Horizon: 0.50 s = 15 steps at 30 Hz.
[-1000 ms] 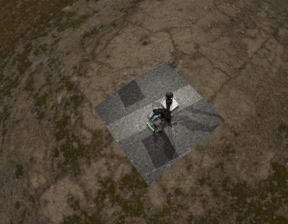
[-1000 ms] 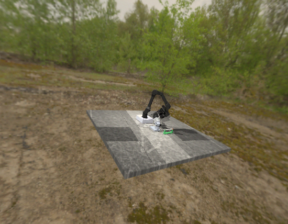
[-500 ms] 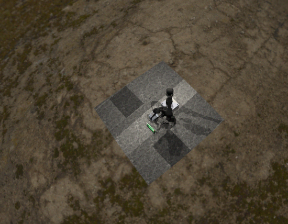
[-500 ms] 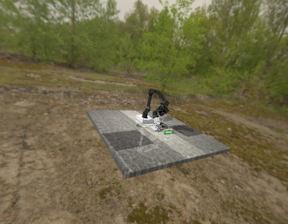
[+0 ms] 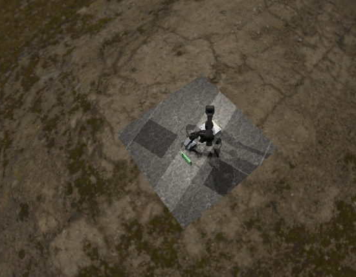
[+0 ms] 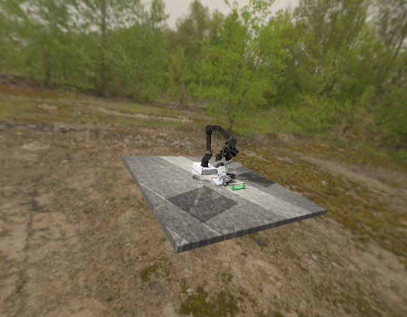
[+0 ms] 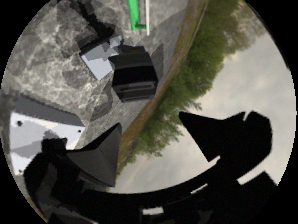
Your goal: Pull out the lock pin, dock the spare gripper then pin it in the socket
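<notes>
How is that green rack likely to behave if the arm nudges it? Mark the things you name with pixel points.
The green rack (image 5: pixel 186 158) (image 6: pixel 237 187) (image 7: pixel 133 14) looks rigid, so it would probably slide whole rather than bend. It is long and narrow, so an off-centre push may swivel it. Its low stance suggests little tipping lengthwise, though a push across its narrow side could tilt it.

the slab (image 5: pixel 184 207) (image 6: pixel 214 237) is showing grey marbling with paler veins and bands, the stand (image 5: pixel 186 158) (image 6: pixel 237 187) (image 7: pixel 133 14) is gleaming green, the arm (image 5: pixel 209 120) (image 6: pixel 209 142) is looking black, and its base (image 5: pixel 216 130) (image 6: pixel 204 170) (image 7: pixel 25 137) is appearing white.
</notes>
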{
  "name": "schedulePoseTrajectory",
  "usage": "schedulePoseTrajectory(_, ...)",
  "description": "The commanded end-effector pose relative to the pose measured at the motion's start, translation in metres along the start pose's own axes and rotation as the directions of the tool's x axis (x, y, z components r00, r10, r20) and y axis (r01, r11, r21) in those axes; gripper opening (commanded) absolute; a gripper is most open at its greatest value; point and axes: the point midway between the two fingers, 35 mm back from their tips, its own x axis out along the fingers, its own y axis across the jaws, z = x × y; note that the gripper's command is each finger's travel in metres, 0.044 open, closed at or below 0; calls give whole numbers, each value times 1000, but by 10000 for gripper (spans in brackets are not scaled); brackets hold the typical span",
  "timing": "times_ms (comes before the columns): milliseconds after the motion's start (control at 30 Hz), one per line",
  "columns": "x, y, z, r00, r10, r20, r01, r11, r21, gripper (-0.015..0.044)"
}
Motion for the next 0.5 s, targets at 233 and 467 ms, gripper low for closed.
schedulePoseTrajectory(233, -7, -14, -12, 998, 1, 67, -1, 1000, -8, 440)
schedulePoseTrajectory(467, -12, -25, -20, 994, -1, 111, 1, 1000, -8, 440)
